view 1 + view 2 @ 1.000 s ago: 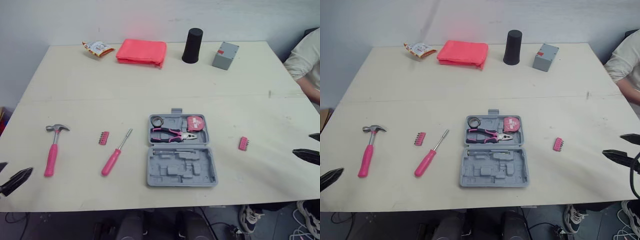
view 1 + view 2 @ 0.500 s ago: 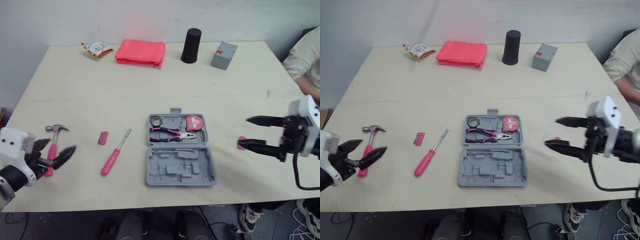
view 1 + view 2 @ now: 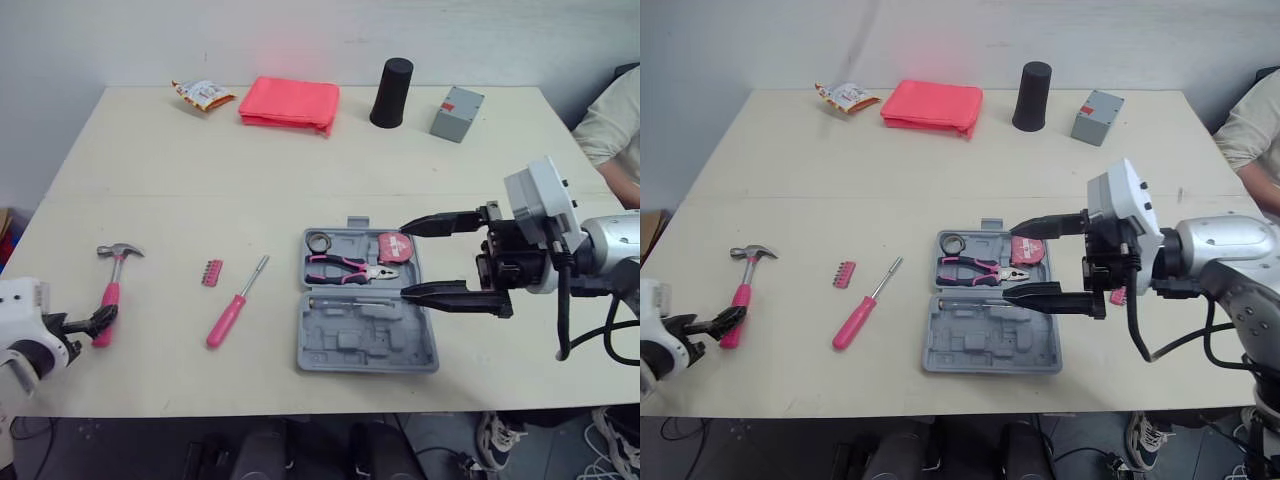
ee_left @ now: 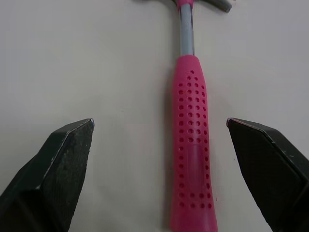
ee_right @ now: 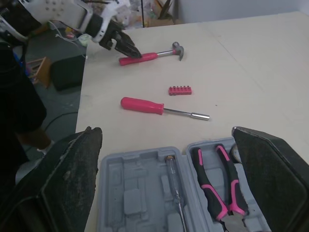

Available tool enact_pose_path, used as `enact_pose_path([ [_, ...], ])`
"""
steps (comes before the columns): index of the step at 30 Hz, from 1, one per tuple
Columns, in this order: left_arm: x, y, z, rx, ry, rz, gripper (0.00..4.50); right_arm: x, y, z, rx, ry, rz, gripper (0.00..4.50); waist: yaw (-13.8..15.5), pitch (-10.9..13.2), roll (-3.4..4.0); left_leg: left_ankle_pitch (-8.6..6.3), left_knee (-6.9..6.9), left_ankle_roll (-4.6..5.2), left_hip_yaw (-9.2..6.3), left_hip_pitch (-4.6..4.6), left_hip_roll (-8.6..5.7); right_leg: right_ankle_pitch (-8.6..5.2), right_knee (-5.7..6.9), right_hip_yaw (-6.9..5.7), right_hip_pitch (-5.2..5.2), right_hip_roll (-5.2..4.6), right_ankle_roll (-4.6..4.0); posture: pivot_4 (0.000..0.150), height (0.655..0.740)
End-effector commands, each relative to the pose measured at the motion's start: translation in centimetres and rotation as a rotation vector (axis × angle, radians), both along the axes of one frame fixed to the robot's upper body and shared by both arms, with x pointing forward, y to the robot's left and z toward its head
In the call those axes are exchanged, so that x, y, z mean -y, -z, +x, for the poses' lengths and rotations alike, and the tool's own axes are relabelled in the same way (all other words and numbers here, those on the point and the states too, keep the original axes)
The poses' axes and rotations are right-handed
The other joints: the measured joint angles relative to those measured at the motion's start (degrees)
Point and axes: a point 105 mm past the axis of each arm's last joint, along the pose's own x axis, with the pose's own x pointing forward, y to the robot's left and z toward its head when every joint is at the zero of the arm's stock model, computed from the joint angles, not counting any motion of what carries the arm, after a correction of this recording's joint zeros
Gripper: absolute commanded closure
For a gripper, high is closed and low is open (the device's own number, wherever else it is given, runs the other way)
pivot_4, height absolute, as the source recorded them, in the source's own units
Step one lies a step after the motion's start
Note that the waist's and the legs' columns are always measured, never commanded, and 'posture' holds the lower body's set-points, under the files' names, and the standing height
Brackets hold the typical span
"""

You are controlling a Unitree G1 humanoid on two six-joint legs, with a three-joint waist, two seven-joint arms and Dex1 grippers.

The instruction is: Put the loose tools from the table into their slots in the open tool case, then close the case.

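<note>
Best taken from the left: pink-handled hammer [image 3: 110, 297] flat near the table [image 3: 200, 180] edge, long axis in line with the left gripper [image 4: 159, 123], handle between its wide-spread, untouching jaws; right gripper [image 3: 405, 260], likewise spread, well apart above the open tool case [image 3: 340, 347].

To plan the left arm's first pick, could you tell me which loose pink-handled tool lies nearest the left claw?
The hammer: its handle lies between the fingers of the open left claw; the screwdriver lies nearer the tool case.
</note>
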Motion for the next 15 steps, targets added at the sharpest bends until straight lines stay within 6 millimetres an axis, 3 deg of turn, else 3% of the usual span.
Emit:
enact_pose_path([
  [1,-0.2,1.0,0.5,-0.05,0.018,0.025,0.02,-0.3,-0.6,-0.2,0.041,-0.018,0.007,0.0,-0.2,0.0,0.0,0.0,0.0,0.04,0.0,0.0,0.0,0.0,0.0,0.0,0.0,0.0,0.0,0.15,0.7361],
  [2,-0.2,1.5,0.5,-0.07,0.019,0.025,0.02,-0.4,-0.5,-0.2,0.042,-0.019,0.006,0.0,-0.1,0.0,0.01,-0.01,-0.01,0.04,0.0,0.02,0.0,0.0,0.01,0.01,0.01,-0.01,0.0,0.15,0.7361],
  [5,-0.1,1.7,0.3,-0.072,0.02,0.021,0.87,-0.4,-0.4,-0.2,0.044,-0.016,0.005,0.0,-0.2,0.0,0.04,0.07,-0.06,0.03,-0.01,0.05,0.01,0.0,0.05,-0.02,0.0,0.0,-0.01,0.15,0.7361],
  [11,0.3,0.8,0.9,-0.036,0.053,0.043,3.69,-0.6,-0.5,-0.1,0.05,-0.013,0.006,0.0,-0.2,0.0,0.04,0.07,-0.05,0.04,-0.01,0.06,0.02,0.0,0.06,0.0,0.01,-0.01,-0.01,0.15,0.7361],
  [12,0.4,0.4,1.1,-0.025,0.062,0.057,3.97,-0.5,-0.5,-0.2,0.052,-0.013,0.006,0.0,-0.2,0.0,0.04,0.07,-0.06,0.04,-0.01,0.06,0.02,0.0,0.06,0.0,0.0,-0.01,-0.01,0.15,0.7361],
  [15,0.5,-1.5,1.7,0.044,0.092,0.096,3.97,-0.5,-0.6,-0.2,0.058,-0.012,0.007,0.0,-0.2,0.0,0.04,0.07,-0.05,0.04,-0.01,0.04,0.02,0.0,0.05,-0.01,0.0,-0.01,0.0,0.15,0.7361],
])
